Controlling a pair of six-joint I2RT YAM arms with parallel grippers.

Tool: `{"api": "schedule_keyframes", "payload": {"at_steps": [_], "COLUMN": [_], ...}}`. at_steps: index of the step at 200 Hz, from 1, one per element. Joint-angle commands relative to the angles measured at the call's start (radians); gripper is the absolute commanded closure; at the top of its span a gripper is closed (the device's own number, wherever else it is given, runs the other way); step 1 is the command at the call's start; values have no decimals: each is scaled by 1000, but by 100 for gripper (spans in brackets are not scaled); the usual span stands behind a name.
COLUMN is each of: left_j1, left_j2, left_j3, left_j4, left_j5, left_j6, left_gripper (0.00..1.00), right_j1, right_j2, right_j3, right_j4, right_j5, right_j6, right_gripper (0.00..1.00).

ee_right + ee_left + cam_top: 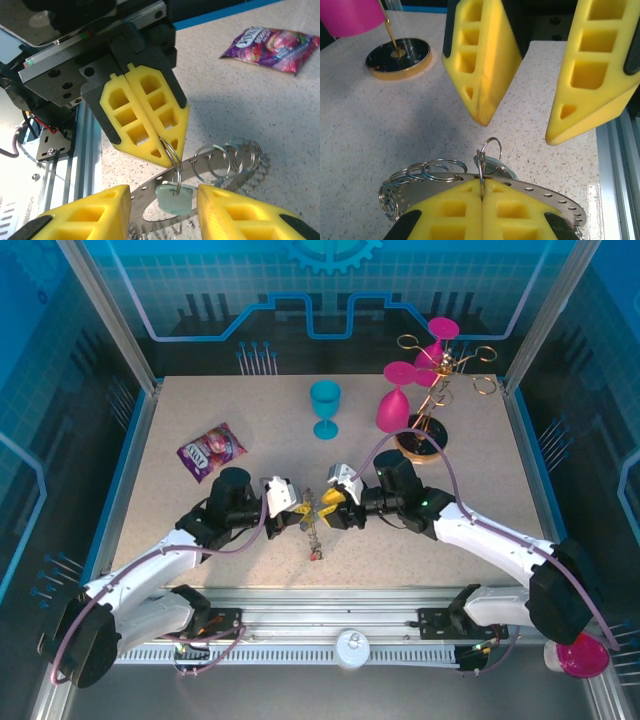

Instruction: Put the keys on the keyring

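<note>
The keyring (150,192), a flat grey ring with holes and small wire loops (225,157) on its rim, hangs between my two grippers well above the table. My left gripper (481,182) is shut on one small loop at the keyring's rim (545,192). A teal key (174,198) hangs from that loop. My right gripper (164,202) stands open, its yellow fingers (85,215) on either side of the teal key and apart from it. From above, the grippers (297,510) (328,508) face each other, and more keys (316,545) dangle below the ring.
A purple snack packet (211,450) lies at the back left. A teal goblet (325,405) stands at the back centre. A golden rack (440,390) with magenta goblets (393,408) stands at the back right on its dark round base (399,57).
</note>
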Motion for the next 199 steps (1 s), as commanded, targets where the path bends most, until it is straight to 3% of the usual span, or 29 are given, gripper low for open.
{"api": "schedule_keyframes", "payload": {"at_steps": [1,68,123,145,155,163,199], "left_j1": [-10,-10,-10,-10,-11,-11,-11], "left_j2": [-31,-41,-46,-45,-45,-46,-48], "left_j3": [-21,-29,-31,-22,-11,-1,30], "left_j4": [69,65,65,51,28,5,-70], "left_j5": [92,152,153,107,78,66,62], "left_j6": [43,59,61,51,53,60,98], "left_gripper": [100,100,100,100,87,83,81], "right_j1": [10,38,48,49,52,56,86], "right_j2": [10,39,48,43,44,45,76], "right_j3": [22,35,41,59,70,103,202], "right_j4": [10,30,36,-16,-63,-113,-342], "right_j5": [-25,-59,-82,-88,-81,-63,56], "right_j6": [-87,-143,-154,-187,-216,-250,-390], "right_gripper": [61,73,100,100,100,100,100]}}
